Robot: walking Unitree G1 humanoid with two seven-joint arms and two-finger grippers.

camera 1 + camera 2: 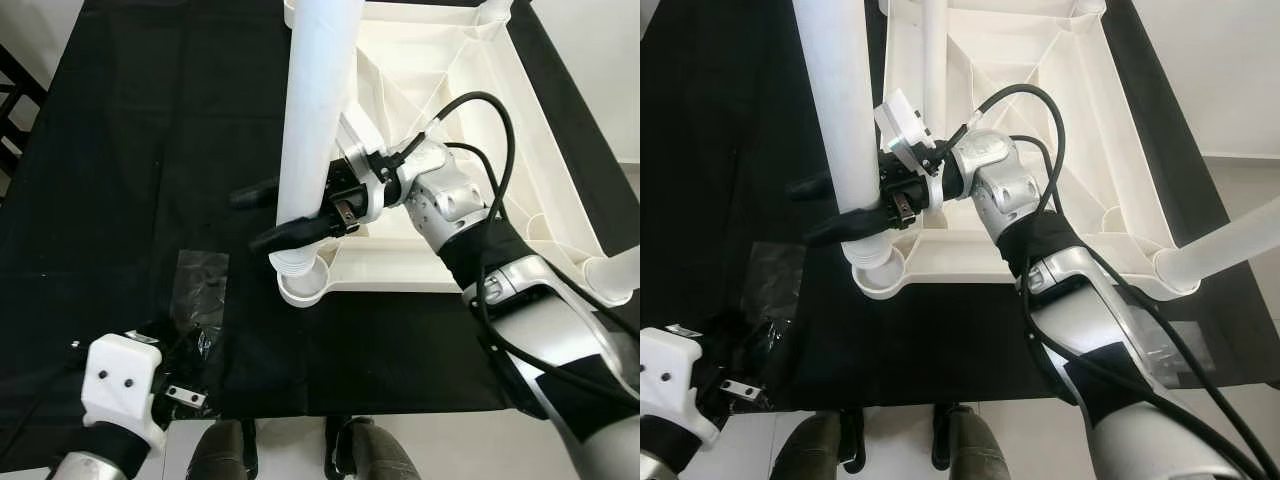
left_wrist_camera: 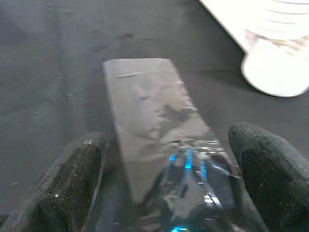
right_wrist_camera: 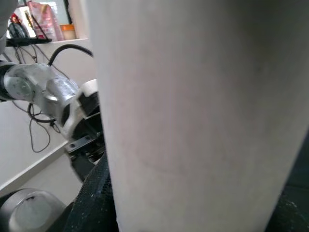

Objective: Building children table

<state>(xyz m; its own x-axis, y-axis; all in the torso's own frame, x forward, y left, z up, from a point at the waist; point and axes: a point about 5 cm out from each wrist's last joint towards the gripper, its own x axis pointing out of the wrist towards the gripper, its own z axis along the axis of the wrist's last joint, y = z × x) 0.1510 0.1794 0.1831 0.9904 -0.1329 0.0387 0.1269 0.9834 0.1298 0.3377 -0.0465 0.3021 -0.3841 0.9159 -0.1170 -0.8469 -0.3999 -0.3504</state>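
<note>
So, a white table leg point(image 1: 312, 110) is gripped by the right claw point(image 1: 275, 212), one black finger on each side of the tube, low down near its ribbed end. That end is held just over the round corner socket point(image 1: 303, 287) of the upturned white tabletop point(image 1: 440, 130), which is laid on a black cloth point(image 1: 130, 150) spread over a table. From the socket the leg is tilted up toward 12 o'clock. A second leg point(image 1: 1230, 245) is seen already stuck in the corner at about 4 o'clock, and a third one point(image 1: 932, 60) is stood at the far side of the tabletop.

Down at 7 o'clock the left claw point(image 2: 164, 188) is held wide apart, low over a clear plastic bag point(image 1: 200, 290) that is lying flat on the cloth. Nothing is gripped between its fingers point(image 2: 72, 179). A person's feet point(image 1: 290, 452) are planted at 6 o'clock on pale floor, just off the cloth's edge.
</note>
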